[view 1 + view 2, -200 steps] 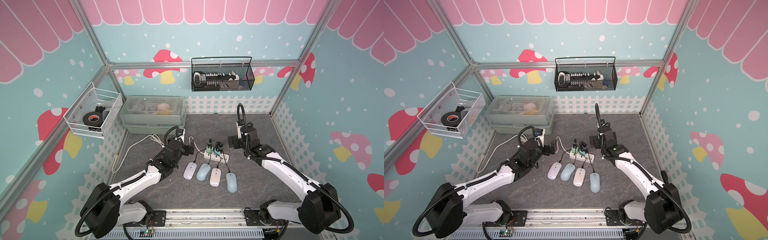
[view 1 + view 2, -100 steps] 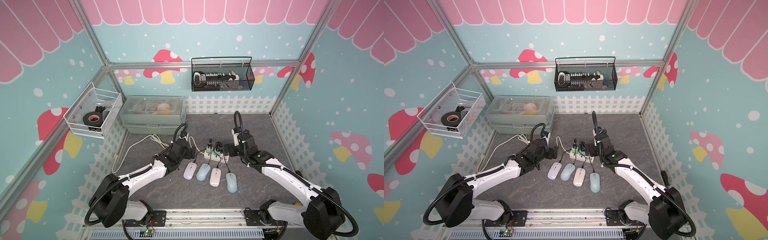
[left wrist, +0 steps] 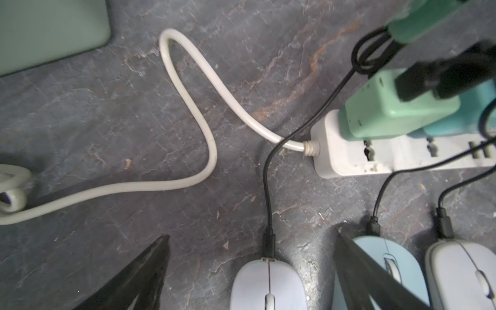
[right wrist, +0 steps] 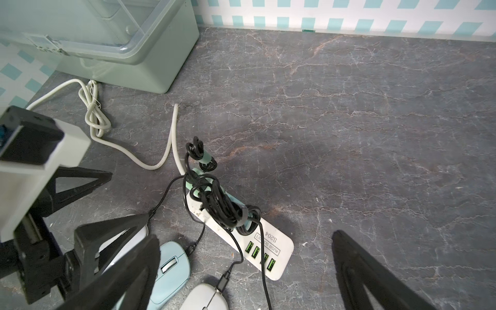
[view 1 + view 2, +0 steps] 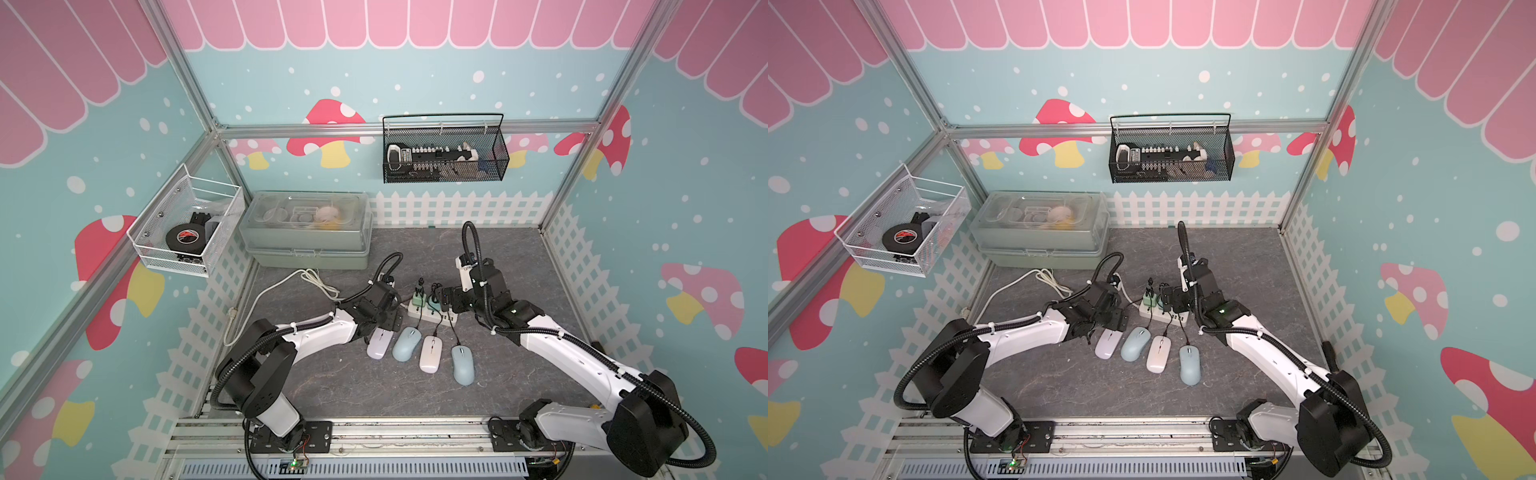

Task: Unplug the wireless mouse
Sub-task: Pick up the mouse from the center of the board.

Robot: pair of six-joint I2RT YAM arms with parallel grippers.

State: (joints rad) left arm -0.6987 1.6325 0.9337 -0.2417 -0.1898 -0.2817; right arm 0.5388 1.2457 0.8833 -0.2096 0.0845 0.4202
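Several mice lie in a row in front of a white power strip (image 5: 430,313), each with a black cable plugged into its nose. My left gripper (image 3: 252,236) is open and hovers over the leftmost, pale lilac mouse (image 3: 268,284). Its fingers (image 3: 145,273) stand either side of that mouse's cable plug (image 3: 268,241) without touching it. In both top views this gripper (image 5: 390,322) (image 5: 1115,320) sits at the lilac mouse (image 5: 379,343). My right gripper (image 4: 245,236) is open and empty above the strip's USB end (image 4: 279,252), beside the bundled cables (image 4: 220,206).
A green lidded box (image 5: 307,232) stands at the back left, and the strip's white cord (image 5: 291,286) loops in front of it. Green and teal adapters (image 3: 389,112) sit on the strip. Wire baskets (image 5: 187,228) (image 5: 444,153) hang on the walls.
Both arms have reached in toward the strip. The left gripper moved right and down to the leftmost mouse. The right gripper moved left and lower, over the strip.
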